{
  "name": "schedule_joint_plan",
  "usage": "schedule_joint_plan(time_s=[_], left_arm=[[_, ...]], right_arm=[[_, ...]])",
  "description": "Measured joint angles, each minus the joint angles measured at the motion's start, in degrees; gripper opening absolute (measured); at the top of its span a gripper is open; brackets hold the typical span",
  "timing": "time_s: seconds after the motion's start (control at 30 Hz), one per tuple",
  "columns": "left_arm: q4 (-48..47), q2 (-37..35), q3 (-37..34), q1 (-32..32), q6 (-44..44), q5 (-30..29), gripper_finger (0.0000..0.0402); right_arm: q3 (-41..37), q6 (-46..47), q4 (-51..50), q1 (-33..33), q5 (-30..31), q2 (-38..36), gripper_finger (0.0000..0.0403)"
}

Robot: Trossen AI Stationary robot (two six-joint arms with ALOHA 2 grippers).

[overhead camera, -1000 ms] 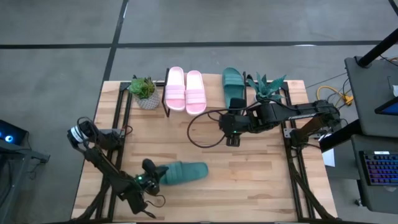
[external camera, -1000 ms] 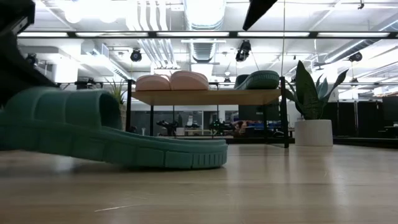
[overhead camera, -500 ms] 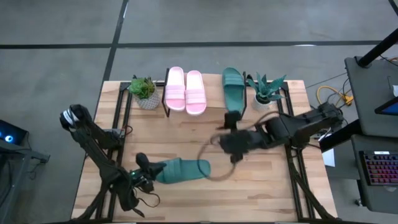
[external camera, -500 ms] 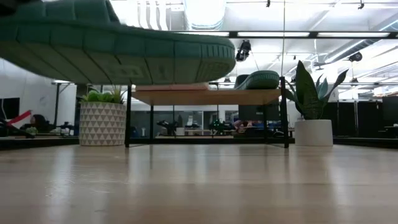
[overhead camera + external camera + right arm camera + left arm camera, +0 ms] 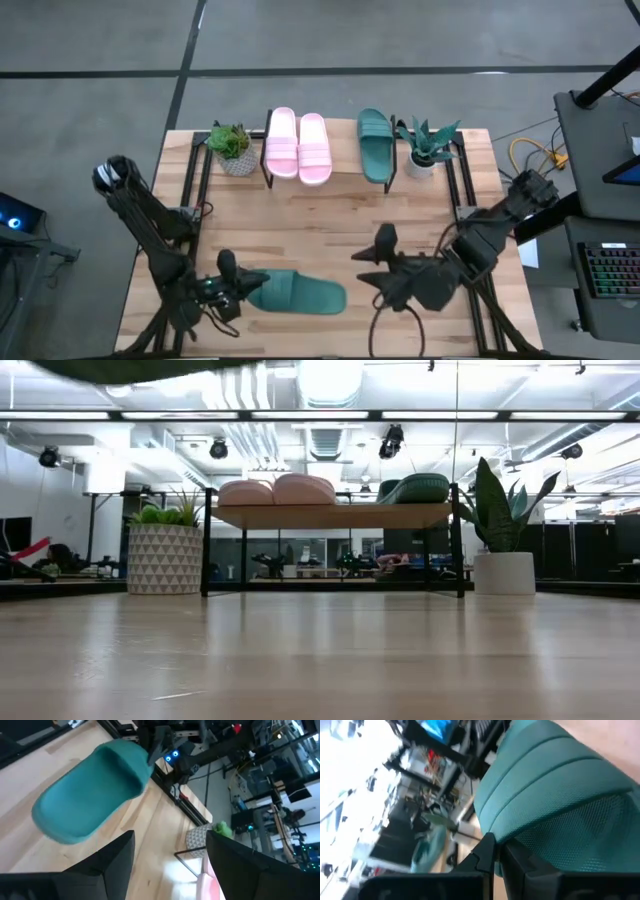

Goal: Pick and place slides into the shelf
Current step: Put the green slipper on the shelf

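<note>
Fingers (image 5: 520, 862) of the left arm are clamped on the green slide (image 5: 295, 294) at seven o'clock; soft, light, best held by its edge. Right fingers (image 5: 117, 857) are spread.

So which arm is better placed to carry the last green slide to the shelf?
The left. Its tool is already shut on the dark green slide and holds it off the table. The right tool is open and empty, facing that slide. On the shelf, the free spot lies between the pink pair and the other green slide.

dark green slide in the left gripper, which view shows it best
The right wrist view: the whole dark green slide, held off the table. The high view shows it held by the left gripper; the left wrist shows only its strap; the low view, a sliver.
</note>
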Motion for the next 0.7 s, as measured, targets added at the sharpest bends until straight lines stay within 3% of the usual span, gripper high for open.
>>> schedule_joint_plan(time_s=[0.23, 0.7], left_arm=[[6.4, -3.8, 0.0, 0.1, 11.9, 0.4, 0.0000], [6.9, -8.9, 0.0, 0.6, 13.5, 0.5, 0.0000]], right_arm=[[-1.8, -4.0, 3.2, 6.2, 8.0, 1.6, 0.0235], [-1.7, -13.7, 6.5, 7.3, 10.7, 9.2, 0.0235]])
